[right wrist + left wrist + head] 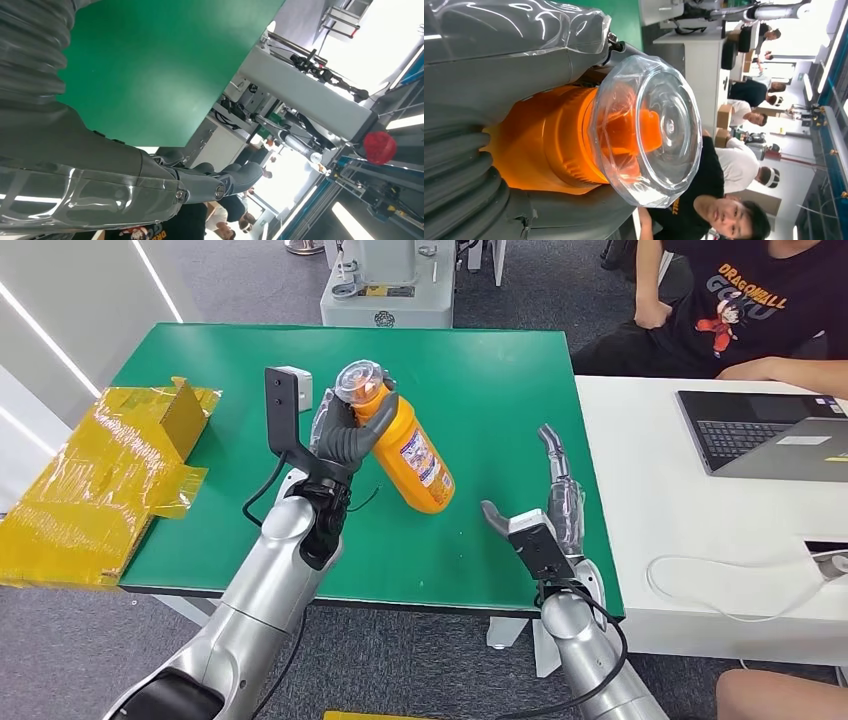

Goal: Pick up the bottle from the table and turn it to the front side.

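**Inspector:** Orange bottle [408, 447] is off the green tabletop [480, 370], gripped near its neck by the left robot hand [345, 435]. It hangs tilted, its clear cap [360, 380] toward the far left and its base toward the near right. State the grip.

**Assistant:** Fingers and thumb wrap the upper body just under the cap. The left wrist view confirms it: the cap [651, 131] faces the camera, with the orange shoulder seated in the grey palm. Grasp looks firm, in my judgement.

**Inspector:** And the other arm?

**Assistant:** The right robot hand [545, 515] is released, fingers spread and pointing toward the far side, holding nothing, above the near right part of the tabletop and apart from the bottle.

**Inspector:** Which step is in hand?

**Assistant:** Pick-up appears done; the turn is in hand. A printed label [422, 455] shows on the side toward the head camera, though I cannot tell whether that is the front.

**Inspector:** What does the next move call for?

**Assistant:** A wrist rotation about the bottle's long axis, grip unloosened, so the front face presents squarely. The risk is slip at the smooth shoulder.

**Inspector:** Surroundings?

**Assistant:** Yellow taped cardboard [100, 480] lies to the left; a person [740, 315] sits at a white desk to the right with a laptop [765, 430].
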Robot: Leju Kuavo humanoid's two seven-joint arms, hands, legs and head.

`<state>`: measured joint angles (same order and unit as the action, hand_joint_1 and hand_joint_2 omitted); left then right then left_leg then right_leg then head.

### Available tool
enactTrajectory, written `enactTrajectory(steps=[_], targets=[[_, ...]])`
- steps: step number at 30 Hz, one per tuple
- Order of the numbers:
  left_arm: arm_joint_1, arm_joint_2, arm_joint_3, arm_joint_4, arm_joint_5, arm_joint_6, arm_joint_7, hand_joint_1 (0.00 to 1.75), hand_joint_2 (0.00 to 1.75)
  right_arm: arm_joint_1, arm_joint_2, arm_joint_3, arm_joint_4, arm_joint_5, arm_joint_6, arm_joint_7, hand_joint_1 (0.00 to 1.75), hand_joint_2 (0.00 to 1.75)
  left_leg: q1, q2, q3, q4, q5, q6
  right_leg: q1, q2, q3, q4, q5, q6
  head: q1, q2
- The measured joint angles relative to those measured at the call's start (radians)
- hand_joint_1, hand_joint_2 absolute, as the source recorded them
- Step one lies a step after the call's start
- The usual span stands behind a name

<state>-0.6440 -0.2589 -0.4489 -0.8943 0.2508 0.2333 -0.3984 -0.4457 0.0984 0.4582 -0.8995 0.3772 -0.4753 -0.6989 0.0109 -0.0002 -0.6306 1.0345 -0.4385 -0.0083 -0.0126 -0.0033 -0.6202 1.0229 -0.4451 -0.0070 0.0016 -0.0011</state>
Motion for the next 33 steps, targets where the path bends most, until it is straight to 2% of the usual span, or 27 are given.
enactTrajectory(steps=[6, 10, 18, 22, 28, 33], targets=[[0.001, 0.017, 0.018, -0.038, -0.029, 0.026, -0.012, 1.75, 1.75, 0.006, 0.0, 0.0, -0.013, 0.0, 0.0, 0.0, 0.0, 1.75, 0.0, 0.0, 0.0, 0.0, 0.0, 0.0, 0.0, 0.0, 0.0, 0.0, 0.0, 0.0, 0.0, 0.0], [-0.003, 0.049, 0.04, -0.096, -0.083, 0.068, -0.012, 1.75, 1.75, 0.017, 0.0, 0.0, -0.026, 0.0, 0.0, 0.0, 0.0, 1.75, 0.0, 0.001, 0.0, 0.0, 0.0, 0.0, 0.0, 0.001, 0.0, 0.0, 0.0, 0.0, 0.0, 0.0], [-0.059, 0.152, 0.09, -0.159, -0.144, 0.108, 0.009, 1.75, 1.75, 0.059, -0.019, -0.005, -0.08, -0.014, -0.01, 0.0, 0.0, 1.75, 0.0, 0.001, 0.0, 0.0, 0.0, 0.0, 0.0, 0.002, 0.0, 0.001, 0.0, 0.0, 0.0, 0.0], [-0.068, 0.218, 0.102, -0.163, -0.182, 0.14, -0.005, 1.75, 1.75, 0.097, -0.032, -0.009, -0.12, -0.011, -0.015, 0.002, 0.0, 1.75, 0.0, 0.001, 0.001, 0.0, 0.0, 0.0, 0.0, 0.002, 0.0, 0.0, 0.0, 0.0, 0.0, 0.0], [-0.112, 0.315, 0.106, -0.171, -0.273, 0.188, 0.02, 1.75, 1.75, 0.14, -0.038, -0.026, -0.176, 0.013, -0.006, 0.016, 0.0, 1.75, 0.0, 0.001, 0.001, 0.0, 0.0, 0.0, 0.0, 0.002, 0.0, 0.001, 0.0, 0.0, 0.0, 0.0], [-0.127, 0.367, 0.105, -0.17, -0.347, 0.226, 0.022, 1.75, 1.75, 0.155, -0.039, -0.032, -0.197, 0.02, -0.002, 0.016, 0.0, 1.75, 0.0, 0.002, 0.001, 0.0, 0.0, 0.0, 0.0, 0.002, 0.0, 0.001, 0.0, 0.0, 0.0, 0.0]])
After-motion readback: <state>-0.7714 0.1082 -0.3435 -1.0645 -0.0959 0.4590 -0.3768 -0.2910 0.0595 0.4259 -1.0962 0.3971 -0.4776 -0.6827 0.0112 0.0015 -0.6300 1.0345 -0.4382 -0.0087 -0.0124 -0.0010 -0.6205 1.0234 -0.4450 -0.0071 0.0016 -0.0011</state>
